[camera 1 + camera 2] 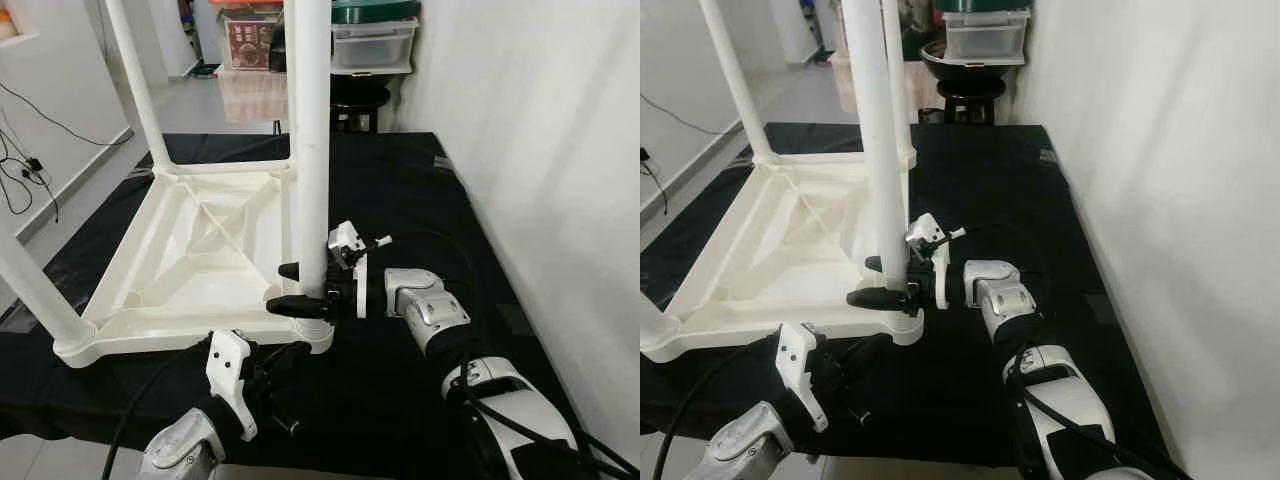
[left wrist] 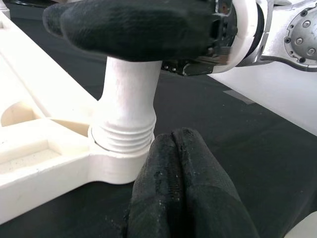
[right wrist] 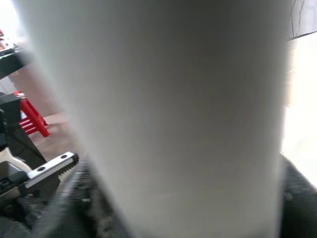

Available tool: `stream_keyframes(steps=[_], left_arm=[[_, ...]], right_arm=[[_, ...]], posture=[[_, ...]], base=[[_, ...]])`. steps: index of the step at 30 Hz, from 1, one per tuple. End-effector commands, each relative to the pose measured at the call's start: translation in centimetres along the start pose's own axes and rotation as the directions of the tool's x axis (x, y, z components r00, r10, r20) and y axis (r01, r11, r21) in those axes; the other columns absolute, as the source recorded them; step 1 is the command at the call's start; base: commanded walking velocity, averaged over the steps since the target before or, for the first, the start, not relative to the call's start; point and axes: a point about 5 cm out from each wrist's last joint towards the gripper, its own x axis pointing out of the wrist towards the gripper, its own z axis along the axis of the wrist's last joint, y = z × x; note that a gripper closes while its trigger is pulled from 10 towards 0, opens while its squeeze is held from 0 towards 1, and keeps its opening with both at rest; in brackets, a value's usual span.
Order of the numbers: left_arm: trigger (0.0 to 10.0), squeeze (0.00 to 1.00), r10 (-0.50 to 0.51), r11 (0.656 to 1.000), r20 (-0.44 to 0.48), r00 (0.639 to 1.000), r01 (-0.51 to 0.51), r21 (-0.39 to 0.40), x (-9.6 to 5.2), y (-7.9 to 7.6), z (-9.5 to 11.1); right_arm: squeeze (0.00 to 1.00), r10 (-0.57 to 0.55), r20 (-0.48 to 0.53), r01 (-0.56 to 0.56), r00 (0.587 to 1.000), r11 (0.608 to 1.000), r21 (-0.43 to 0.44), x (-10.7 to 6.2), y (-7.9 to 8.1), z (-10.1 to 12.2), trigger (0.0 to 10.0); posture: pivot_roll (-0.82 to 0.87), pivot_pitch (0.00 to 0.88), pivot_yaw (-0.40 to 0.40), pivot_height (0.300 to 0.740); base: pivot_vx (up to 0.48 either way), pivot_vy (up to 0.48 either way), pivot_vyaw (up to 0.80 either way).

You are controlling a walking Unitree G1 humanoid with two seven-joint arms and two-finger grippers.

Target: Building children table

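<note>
The right gripper clamps its two black fingers around the near white table leg, low on the shaft just above the threaded collar where the leg meets the corner socket. That leg stands upright, its long axis vertical. The left gripper, fingers pressed together, hovers just in front of that same corner, touching nothing. The upturned white tabletop lies flat on the black mat, underside up, with other legs also rising from its corners.
</note>
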Motion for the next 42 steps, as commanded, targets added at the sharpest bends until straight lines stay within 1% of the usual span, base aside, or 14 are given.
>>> stream_keyframes(steps=[1, 14, 16, 17, 19, 20, 23, 30, 31, 32, 33, 37, 41, 42], left_arm=[[10.0, 0.00, 0.011, 1.000, -0.012, 1.000, -0.011, -0.007, -0.2, 0.2, -0.4], [10.0, 0.00, 0.006, 1.000, -0.012, 1.000, -0.006, -0.010, -0.3, 0.2, -0.3], [10.0, 0.00, 0.006, 1.000, -0.012, 1.000, -0.006, -0.010, -0.3, 0.2, -0.3], [10.0, 0.00, 0.007, 1.000, -0.010, 1.000, -0.008, -0.010, -0.5, 0.2, -0.2], [10.0, 0.00, 0.007, 1.000, -0.010, 1.000, -0.008, -0.010, -0.5, 0.2, -0.2], [10.0, 0.00, 0.009, 1.000, -0.009, 1.000, -0.009, -0.009, -0.6, 0.2, -0.2], [10.0, 0.00, 0.010, 1.000, -0.009, 1.000, -0.010, -0.009, -0.7, 0.3, -0.1], [10.0, 0.00, 0.011, 0.999, -0.002, 1.000, -0.011, -0.033, -0.6, 0.6, -0.1], [10.0, 0.00, 0.022, 0.999, 0.004, 1.000, -0.022, -0.033, -0.5, 0.7, 0.0], [10.0, 0.00, 0.022, 0.999, 0.004, 1.000, -0.022, -0.033, -0.5, 0.7, 0.0], [10.0, 0.00, 0.026, 0.999, 0.006, 1.000, -0.026, -0.032, -0.5, 0.7, 0.0], [10.0, 0.00, 0.021, 0.999, 0.005, 1.000, -0.021, -0.036, -0.4, 0.6, -0.1], [10.0, 0.00, 0.018, 0.999, 0.005, 1.000, -0.017, -0.038, -0.3, 0.6, -0.1], [10.0, 0.00, 0.018, 0.999, 0.005, 1.000, -0.018, -0.038, -0.3, 0.6, -0.1]], right_arm=[[0.00, 0.028, -0.026, -0.028, 0.999, 1.000, 0.003, 0.8, 0.4, -0.5, 0.0], [0.00, -0.091, -0.031, 0.090, 0.995, 0.995, -0.037, -0.4, -0.3, -1.3, 0.0], [0.00, -0.341, -0.074, 0.336, 0.937, 0.940, -0.065, -0.4, -1.2, -2.4, 0.0], [0.00, -0.566, -0.111, 0.568, 0.817, 0.823, -0.024, -0.3, -0.6, -4.5, 0.0], [0.00, -0.566, -0.111, 0.568, 0.817, 0.823, -0.024, -0.3, -0.6, -4.5, 0.0], [0.00, -0.706, -0.148, 0.714, 0.692, 0.700, 0.001, -0.8, 0.1, -5.9, 0.0], [0.00, -0.767, -0.129, 0.771, 0.628, 0.636, -0.025, -1.0, 0.9, -6.0, 0.0], [0.00, -0.704, -0.085, 0.704, 0.705, 0.709, -0.030, 0.2, 0.9, -5.0, 0.0], [0.27, -0.663, -0.076, 0.663, 0.745, 0.748, -0.036, 0.5, 0.9, -4.6, 10.0], [0.27, -0.663, -0.076, 0.663, 0.745, 0.748, -0.036, 0.5, 0.9, -4.6, 10.0], [1.00, -0.594, -0.047, 0.594, 0.803, 0.804, -0.027, 1.1, 0.9, -4.0, 10.0], [1.00, -0.373, 0.063, 0.375, 0.926, 0.926, -0.031, 1.7, 0.7, -1.6, 10.0], [1.00, -0.275, 0.038, 0.278, 0.961, 0.958, -0.075, 1.3, 0.6, -0.3, 10.0], [0.00, -0.265, 0.014, 0.265, 0.964, 0.961, -0.073, 1.2, 0.2, -0.1, 10.0]], posture=[[0.04, 0.000, -0.015, 0.740], [0.03, 0.000, -0.012, 0.740], [0.02, 0.000, -0.017, 0.740], [0.02, 0.000, -0.023, 0.740], [0.02, 0.000, -0.023, 0.740], [0.02, 0.000, -0.023, 0.740], [0.00, 0.000, -0.004, 0.740], [0.00, 0.000, -0.003, 0.740], [0.00, 0.000, -0.003, 0.740], [0.00, 0.000, -0.003, 0.740], [0.00, 0.000, -0.004, 0.740], [0.01, 0.000, -0.005, 0.740], [0.01, 0.000, -0.008, 0.740], [0.01, 0.000, -0.008, 0.740]], base=[[0.000, 0.000, 0.00], [0.000, 0.000, 0.00], [0.000, 0.000, 0.00], [0.000, 0.000, 0.00], [0.000, 0.000, 0.00], [0.000, 0.000, 0.00], [0.000, 0.000, 0.00], [0.000, 0.000, 0.00], [0.000, 0.000, 0.00], [0.000, 0.000, 0.00], [0.000, 0.000, 0.00], [0.000, 0.000, 0.00], [0.000, 0.000, 0.00], [0.000, 0.000, 0.00]])
